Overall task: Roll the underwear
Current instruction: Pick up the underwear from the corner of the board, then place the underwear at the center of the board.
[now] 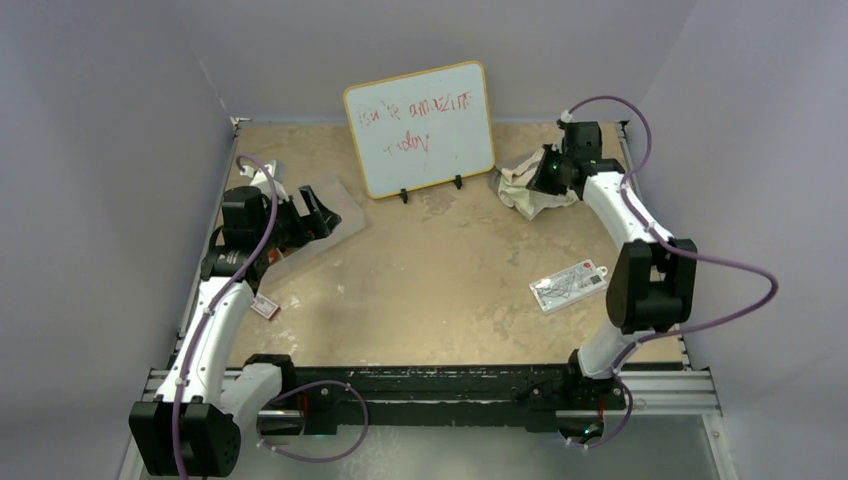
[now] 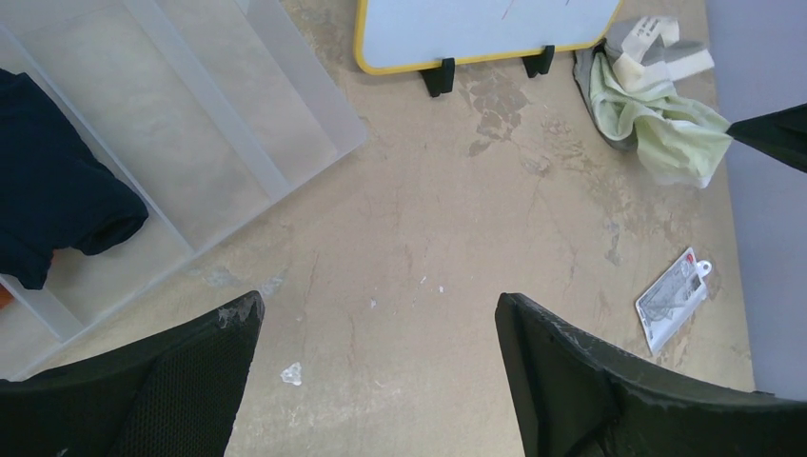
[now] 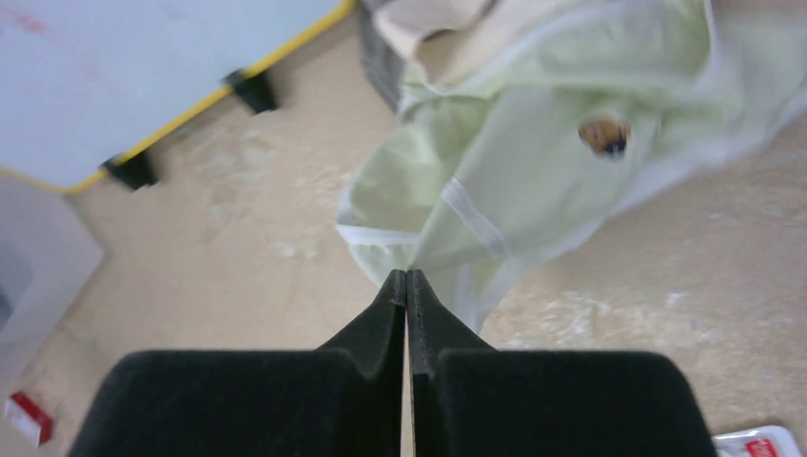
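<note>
Right claw (image 3: 406,278) closed at the pale cream underwear (image 3: 533,162) — hidden from overhead.

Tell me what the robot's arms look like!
The left arm and right arm have white tube links and chunky black joints. A purple cable loops along each. The left tool and right tool are black, with two wedge-shaped fingers.

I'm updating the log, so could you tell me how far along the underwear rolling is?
Done: a navy piece lies bundled in the tray. In hand: the right gripper is shut on the edge of the pale piece; the left gripper hangs open. Left: that one and the grey piece, crumpled.
</note>
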Controlling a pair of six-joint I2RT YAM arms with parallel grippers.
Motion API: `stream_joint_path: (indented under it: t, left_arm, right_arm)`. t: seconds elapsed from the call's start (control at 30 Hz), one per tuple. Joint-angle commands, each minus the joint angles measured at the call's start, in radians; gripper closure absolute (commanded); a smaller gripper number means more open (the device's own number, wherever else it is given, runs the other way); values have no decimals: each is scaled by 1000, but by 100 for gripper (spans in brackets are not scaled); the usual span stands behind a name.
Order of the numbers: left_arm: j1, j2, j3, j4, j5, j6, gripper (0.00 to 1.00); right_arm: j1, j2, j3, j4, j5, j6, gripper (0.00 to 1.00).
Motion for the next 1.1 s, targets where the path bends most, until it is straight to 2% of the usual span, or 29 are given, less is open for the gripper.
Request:
stream_joint_path:
  t: [0.0,0.17,0.33,0.5,0.57,0.67,0.8,0.93,1.0,1.07]
  left_arm:
    - [-2,-2,9,22,-7,17,10]
    - [-2,6,-2,57,-14,14,10]
    - [-2,18,-10,81,-8,12,10]
    - [-3,58,-16,126,-60,-5,9]
    - [-1,94,-19,155,-50,-57,9]
    - [-2,162,-12,169,-9,-156,10]
    - [-3,228,80,68,21,-204,11]
    - [-2,261,124,26,49,-168,11]
    - [-2,246,81,63,51,-138,12]
    - [-3,195,-25,135,43,-112,13]
  right_arm:
    - [91,-105,-60,-6,-68,-5,100]
    - [187,-176,-119,-57,-31,29,100]
    - [229,-261,-228,-25,-118,98,100]
    - [241,-269,-231,-11,-173,133,99]
    - [236,-220,-174,-88,-158,199,100]
    - [175,-93,12,-271,-134,265,100]
    - [91,55,429,-468,-79,238,100]
    - [-21,210,793,-575,-168,196,100]
    - [-25,220,816,-610,-211,138,100]
    - [-22,149,629,-477,-319,80,100]
